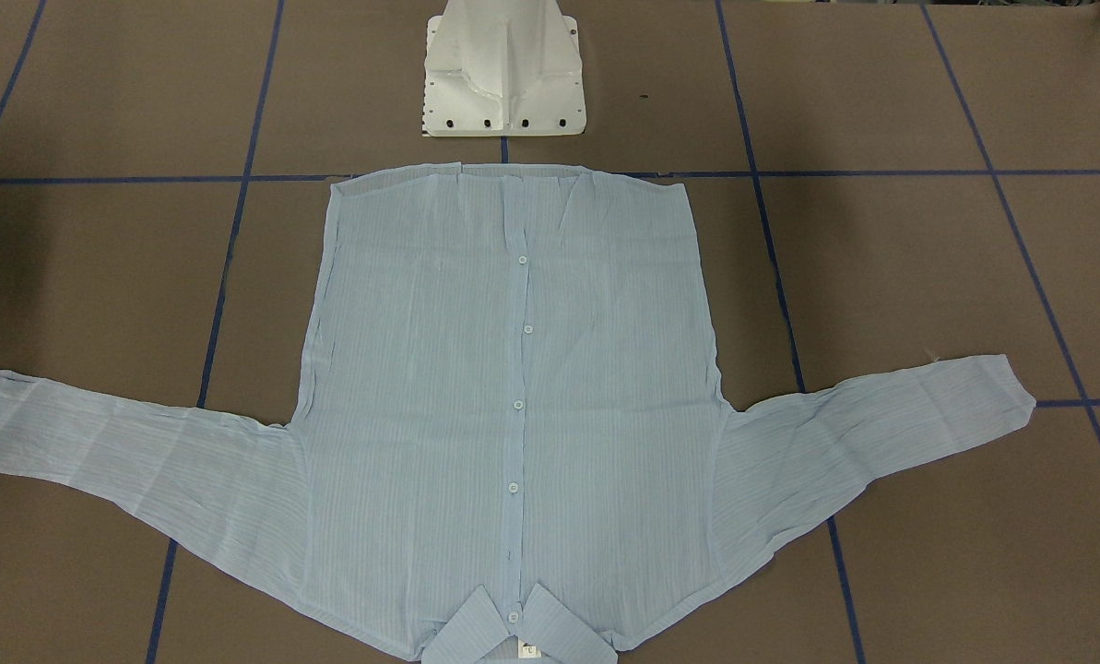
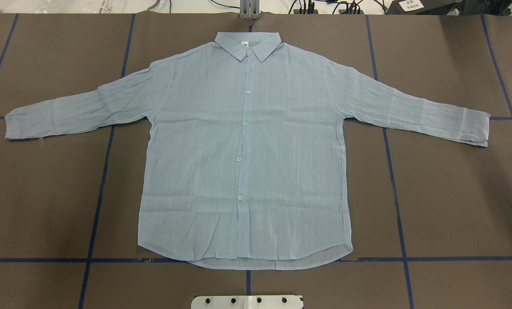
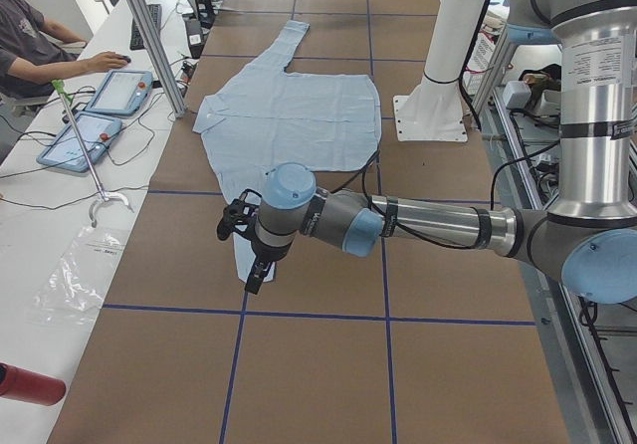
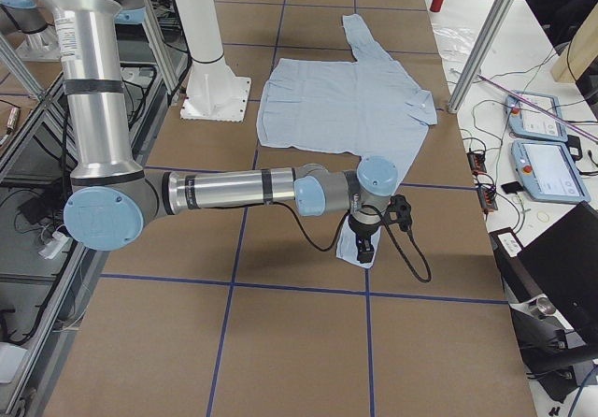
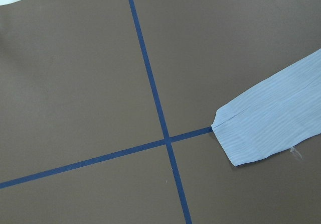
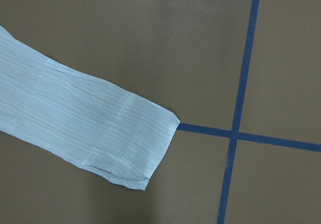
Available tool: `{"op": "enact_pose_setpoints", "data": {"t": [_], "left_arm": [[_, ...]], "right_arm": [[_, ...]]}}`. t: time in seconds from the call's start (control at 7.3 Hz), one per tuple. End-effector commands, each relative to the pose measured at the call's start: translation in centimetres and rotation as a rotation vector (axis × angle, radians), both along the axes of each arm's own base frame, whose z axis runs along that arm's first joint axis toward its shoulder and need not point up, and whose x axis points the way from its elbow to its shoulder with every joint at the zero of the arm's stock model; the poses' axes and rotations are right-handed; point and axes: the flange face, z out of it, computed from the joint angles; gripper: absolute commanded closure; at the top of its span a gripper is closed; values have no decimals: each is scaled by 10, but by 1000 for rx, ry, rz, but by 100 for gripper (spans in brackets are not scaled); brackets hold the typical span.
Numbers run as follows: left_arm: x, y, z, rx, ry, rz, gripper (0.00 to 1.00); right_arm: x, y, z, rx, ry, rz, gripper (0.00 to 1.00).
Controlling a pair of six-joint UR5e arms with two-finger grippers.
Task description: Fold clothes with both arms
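Observation:
The pale-blue striped shirt (image 1: pixel 513 397) lies flat and buttoned on the brown table, front up, both sleeves spread out, collar on the far side in the overhead view (image 2: pixel 243 150). No arm shows in the overhead or front-facing views. In the exterior left view my left gripper (image 3: pixel 256 281) hangs above the near sleeve's cuff; I cannot tell if it is open. In the exterior right view my right gripper (image 4: pixel 363 251) hangs above the other cuff; I cannot tell its state. The left wrist view shows one cuff (image 5: pixel 271 128), the right wrist view the other (image 6: pixel 100 128), with no fingers in either.
The white pedestal base (image 1: pixel 503 74) stands just behind the shirt's hem. Blue tape lines (image 2: pixel 97 193) grid the table. An operator (image 3: pixel 30 46) sits by tablets (image 3: pixel 100 106) beyond the table's far edge. A red bottle (image 3: pixel 25 384) lies on the side bench.

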Motion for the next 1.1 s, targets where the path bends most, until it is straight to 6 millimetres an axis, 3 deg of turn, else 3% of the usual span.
{"op": "enact_pose_setpoints", "data": {"t": [0.0, 0.55, 0.82, 0.96], "left_arm": [[1, 0, 1, -2, 1, 1, 0], [0, 0, -2, 3, -1, -1, 0], [1, 0, 0, -1, 1, 0, 0], [1, 0, 0, -1, 1, 0, 0]], "right_arm": [[0, 0, 2, -5, 1, 0, 0], [-1, 0, 26, -11, 5, -5, 0], [-16, -7, 65, 49, -10, -17, 0], [-31, -17, 73, 38, -29, 50, 0]]}}
